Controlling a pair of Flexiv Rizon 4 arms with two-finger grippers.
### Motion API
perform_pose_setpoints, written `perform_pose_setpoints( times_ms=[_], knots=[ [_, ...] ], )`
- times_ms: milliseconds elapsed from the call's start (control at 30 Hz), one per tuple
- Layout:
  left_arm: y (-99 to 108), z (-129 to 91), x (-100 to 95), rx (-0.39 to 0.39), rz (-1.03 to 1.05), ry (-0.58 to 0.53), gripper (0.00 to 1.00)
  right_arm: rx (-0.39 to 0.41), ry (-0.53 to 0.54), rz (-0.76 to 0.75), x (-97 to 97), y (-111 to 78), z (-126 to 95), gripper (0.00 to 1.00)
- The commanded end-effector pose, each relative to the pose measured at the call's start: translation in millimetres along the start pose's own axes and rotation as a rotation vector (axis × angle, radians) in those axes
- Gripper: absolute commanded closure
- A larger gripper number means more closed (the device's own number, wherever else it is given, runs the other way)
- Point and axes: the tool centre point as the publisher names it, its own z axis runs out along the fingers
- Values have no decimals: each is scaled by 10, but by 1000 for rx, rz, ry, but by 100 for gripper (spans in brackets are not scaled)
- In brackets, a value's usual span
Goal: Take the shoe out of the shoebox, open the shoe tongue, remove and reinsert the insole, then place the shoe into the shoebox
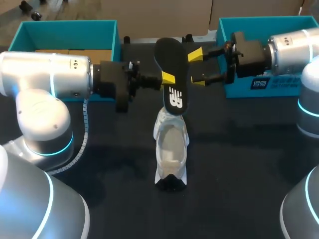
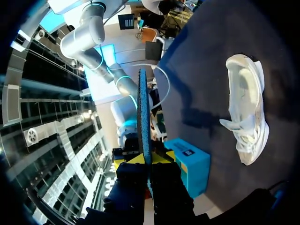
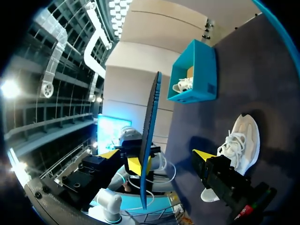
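left pincer grasping insole above shoe | right pincer released beside it | we risk the unheld shoe sliding as the insole pushes in

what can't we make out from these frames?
- Head view: whether the flat black insole touches the white lace-up sneaker below it. The insole's lower end overlaps the sneaker's far end.
- Both wrist views: the insole's faces. It shows edge-on in the left gripper.
- Head view: the inside of the right teal cardboard shoebox. My right arm covers it.
- Right wrist view: how far the open right gripper stands from the insole. Depth is unclear.
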Motion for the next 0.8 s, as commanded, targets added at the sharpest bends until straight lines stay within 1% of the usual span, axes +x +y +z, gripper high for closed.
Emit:
perform_pose_setpoints(
  times_ms=[33,300,367,433,533,633,700,800],
  knots=[
    [47,92,66,1,2,-8,100,0,-1,7,-10,22,95,0],
    [84,145,140,-10,-7,2,100,11,-1,7,18,15,167,1],
    [86,146,155,-12,-13,-1,100,10,0,7,20,15,175,9],
    [83,148,166,-12,-13,0,100,9,3,8,20,14,179,13],
    [87,148,190,-17,-22,-3,100,3,12,14,11,7,190,33],
    [87,148,190,-17,-22,-3,100,-3,24,26,0,-4,205,41],
    [87,148,190,-17,-22,-3,100,-3,30,34,-3,-8,225,51],
    [87,148,190,-17,-22,-3,100,-2,36,52,1,-9,252,53]
  ],
)
